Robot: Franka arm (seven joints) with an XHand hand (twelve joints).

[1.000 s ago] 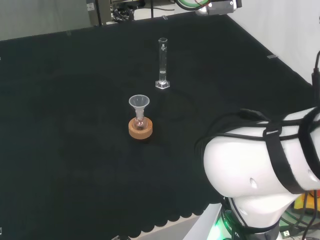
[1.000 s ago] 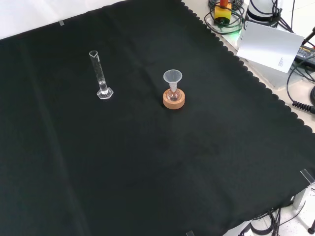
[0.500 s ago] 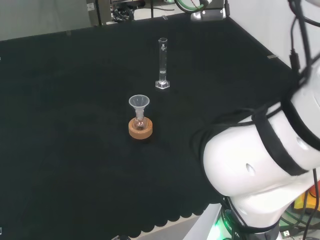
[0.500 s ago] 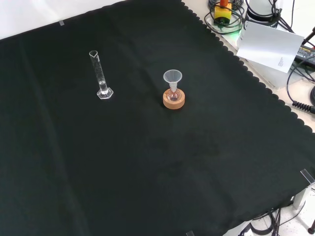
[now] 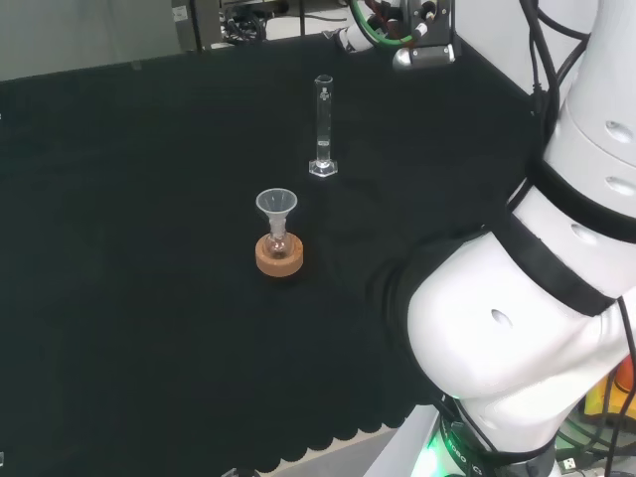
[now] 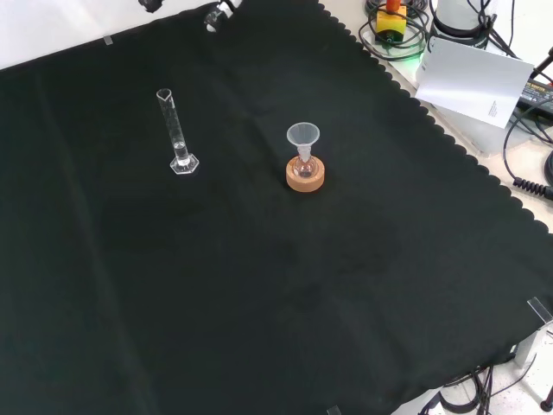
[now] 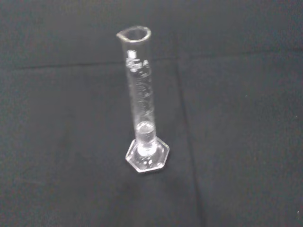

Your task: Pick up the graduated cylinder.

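Standing upright on the black cloth [image 6: 259, 285], the clear graduated cylinder [image 5: 322, 124] has a hexagonal foot and pour lip. At its 7 o'clock in the head view, a small flask [image 5: 279, 238] carrying a funnel [image 5: 277, 204] sits in a cork ring [image 5: 279, 255]. The hand's fingers are spread.

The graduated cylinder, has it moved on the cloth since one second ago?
No. In the front view the graduated cylinder stands upright to the left of the cork ring, as before.
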